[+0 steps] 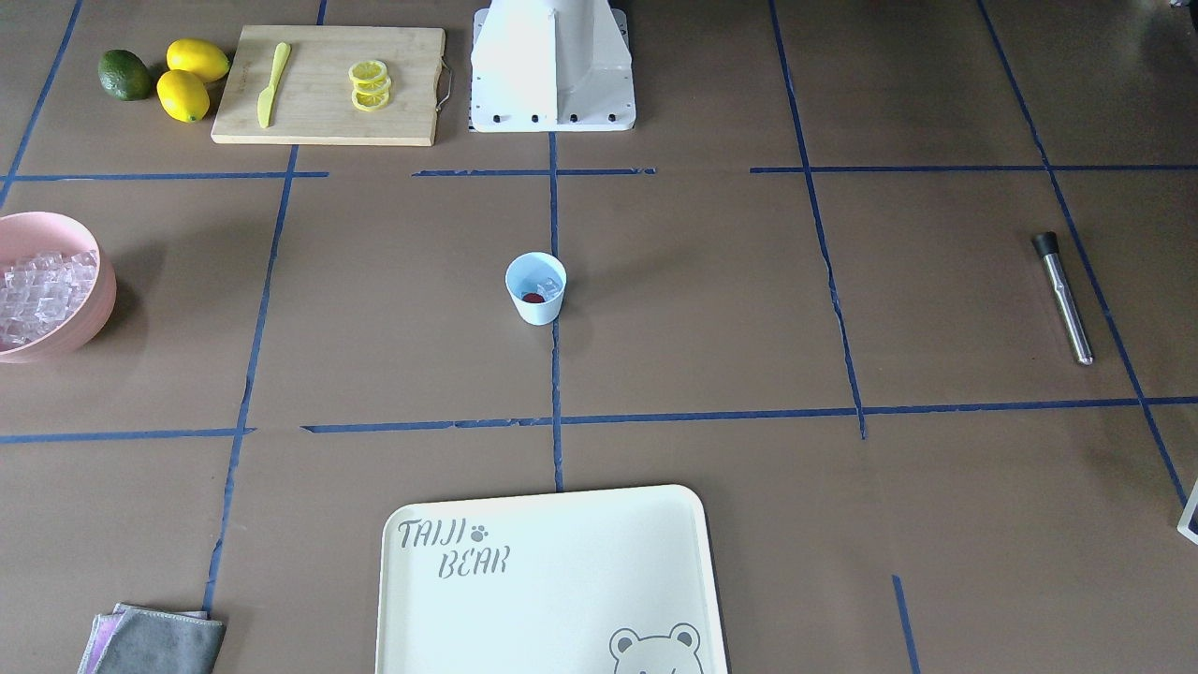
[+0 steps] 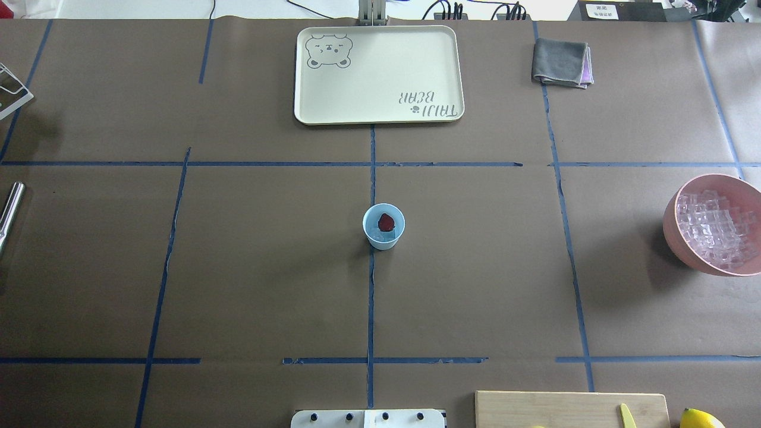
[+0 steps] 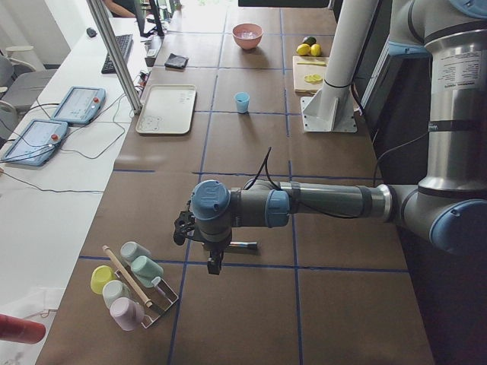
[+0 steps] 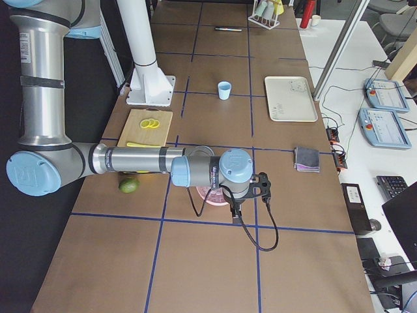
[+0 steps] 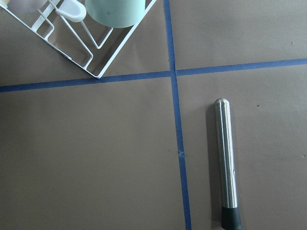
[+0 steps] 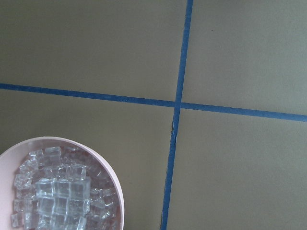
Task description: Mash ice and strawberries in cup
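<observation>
Pink bowl (image 6: 114, 184) at near left, partly cut off, heaped with ice (image 6: 55, 191). Tape lines (image 6: 180, 103) cross on brown table (image 6: 240, 167).

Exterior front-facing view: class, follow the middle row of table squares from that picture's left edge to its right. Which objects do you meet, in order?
pink bowl → cup → steel muddler
</observation>
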Robot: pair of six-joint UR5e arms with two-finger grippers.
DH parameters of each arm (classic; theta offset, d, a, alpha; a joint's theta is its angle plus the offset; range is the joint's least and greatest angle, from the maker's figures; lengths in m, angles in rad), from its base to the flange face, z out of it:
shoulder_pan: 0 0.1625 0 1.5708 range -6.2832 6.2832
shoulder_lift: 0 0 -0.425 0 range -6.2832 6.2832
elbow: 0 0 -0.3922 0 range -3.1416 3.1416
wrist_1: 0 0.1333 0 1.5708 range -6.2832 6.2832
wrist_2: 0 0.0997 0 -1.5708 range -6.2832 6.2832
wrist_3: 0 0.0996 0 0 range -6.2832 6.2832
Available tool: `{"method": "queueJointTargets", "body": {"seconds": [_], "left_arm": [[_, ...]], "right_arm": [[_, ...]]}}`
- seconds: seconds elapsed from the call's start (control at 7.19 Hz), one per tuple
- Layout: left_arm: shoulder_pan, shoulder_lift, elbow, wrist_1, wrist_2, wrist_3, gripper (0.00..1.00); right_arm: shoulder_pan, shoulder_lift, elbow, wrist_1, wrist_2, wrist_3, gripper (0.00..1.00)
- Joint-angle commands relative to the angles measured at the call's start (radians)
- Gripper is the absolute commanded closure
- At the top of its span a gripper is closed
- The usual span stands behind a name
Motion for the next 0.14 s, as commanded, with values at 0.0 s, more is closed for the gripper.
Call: {"method": "queueJointTargets", "body": {"seconds": [0.0], "left_arm": [[0.000,0.000,0.001,0.000,0.001,0.000,0.00]], "right_arm": [[0.000,0.001,0.001,0.000,-0.001,0.000,0.01]]}}
